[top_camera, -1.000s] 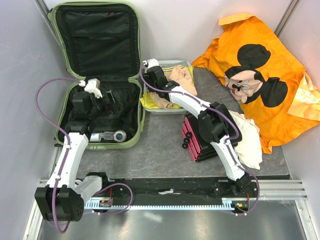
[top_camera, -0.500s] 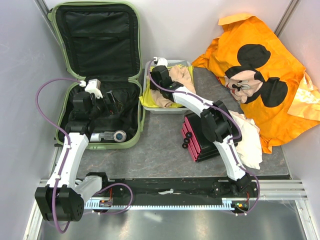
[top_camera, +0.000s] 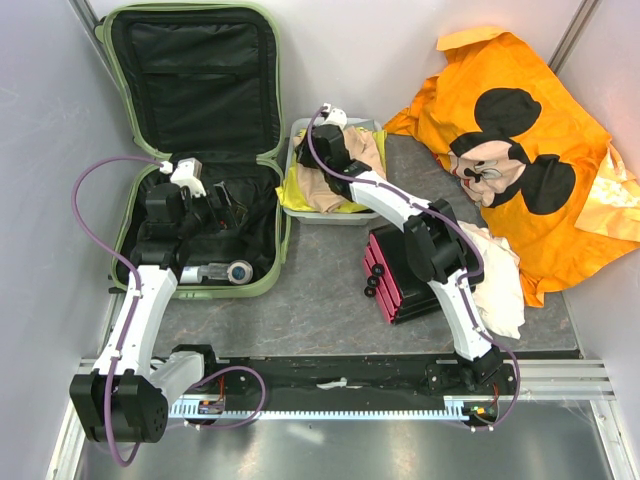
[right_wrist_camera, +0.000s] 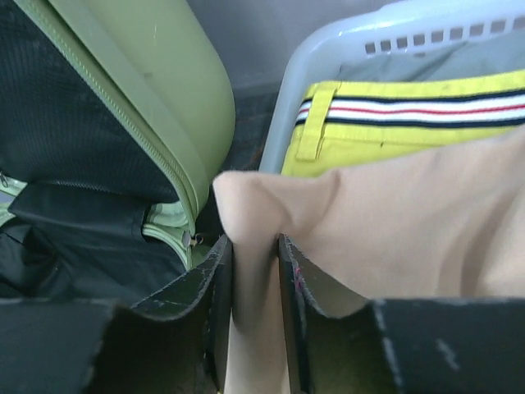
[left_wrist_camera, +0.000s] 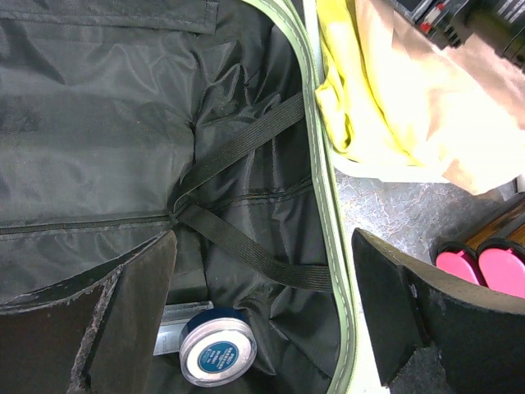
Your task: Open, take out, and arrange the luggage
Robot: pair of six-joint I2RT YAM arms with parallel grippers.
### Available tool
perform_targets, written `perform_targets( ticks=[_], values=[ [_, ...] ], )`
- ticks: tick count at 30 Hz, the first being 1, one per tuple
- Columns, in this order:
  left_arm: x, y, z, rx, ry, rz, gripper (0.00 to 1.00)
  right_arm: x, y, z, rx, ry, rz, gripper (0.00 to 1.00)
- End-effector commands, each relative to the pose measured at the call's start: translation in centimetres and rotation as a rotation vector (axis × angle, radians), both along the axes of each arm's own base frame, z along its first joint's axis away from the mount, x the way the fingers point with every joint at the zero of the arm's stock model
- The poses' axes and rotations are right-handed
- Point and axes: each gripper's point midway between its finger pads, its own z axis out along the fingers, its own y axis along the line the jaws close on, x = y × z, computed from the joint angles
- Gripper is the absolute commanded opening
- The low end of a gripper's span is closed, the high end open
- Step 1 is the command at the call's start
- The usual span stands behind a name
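The pale green luggage (top_camera: pixel 268 282) lies open at the left, its lid (top_camera: pixel 195 75) leaning on the back wall, black lining showing. A round blue-labelled tin (left_wrist_camera: pixel 217 357) and a silver tube (top_camera: pixel 205 272) lie in its lower half. My left gripper (left_wrist_camera: pixel 262 320) is open and empty, hovering over the lower half near its right rim (left_wrist_camera: pixel 316 164). My right gripper (right_wrist_camera: pixel 254 271) is shut on a fold of beige cloth (right_wrist_camera: pixel 410 222) above the white mesh basket (right_wrist_camera: pixel 344 61), beside the luggage shell (right_wrist_camera: pixel 164 74). A yellow striped garment (right_wrist_camera: pixel 410 107) lies in the basket.
A black box with pink drawers (top_camera: pixel 395 275) stands right of centre under the right arm. An orange Mickey Mouse cloth (top_camera: pixel 510 150) covers the back right. A white cloth (top_camera: pixel 500 280) lies beside the box. Grey walls close in left, back and right.
My right gripper has moved up and toward the back wall over the basket, carrying the beige cloth with it. The left arm has not moved.
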Motion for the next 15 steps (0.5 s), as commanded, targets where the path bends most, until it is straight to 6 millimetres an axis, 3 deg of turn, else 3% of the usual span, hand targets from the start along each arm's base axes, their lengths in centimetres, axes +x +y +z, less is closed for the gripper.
perform_targets(
  ticks=[1,7,10,12,15],
  values=[
    [0.2,-0.3,0.4,0.008,-0.024,-0.022,0.93,1.2,-0.3,2.2,0.080,-0.059,-0.012,0.31],
    [0.2,-0.4,0.3,0.009,-0.022,-0.027,0.93,1.7,-0.4,1.4,0.085,-0.050,-0.013,0.11],
    [0.3,-0.4,0.2,0.008,-0.016,-0.027,0.93,1.7,0.0,1.3,0.101,-0.043,0.004,0.09],
    [0.2,-0.4,0.2,0.008,-0.016,-0.025,0.93,1.8,0.0,1.3,0.109,-0.045,0.002,0.02],
    [0.3,-0.4,0.2,0.008,-0.016,-0.025,0.93,2.2,-0.8,1.8,0.152,-0.058,-0.049,0.00]
  ],
)
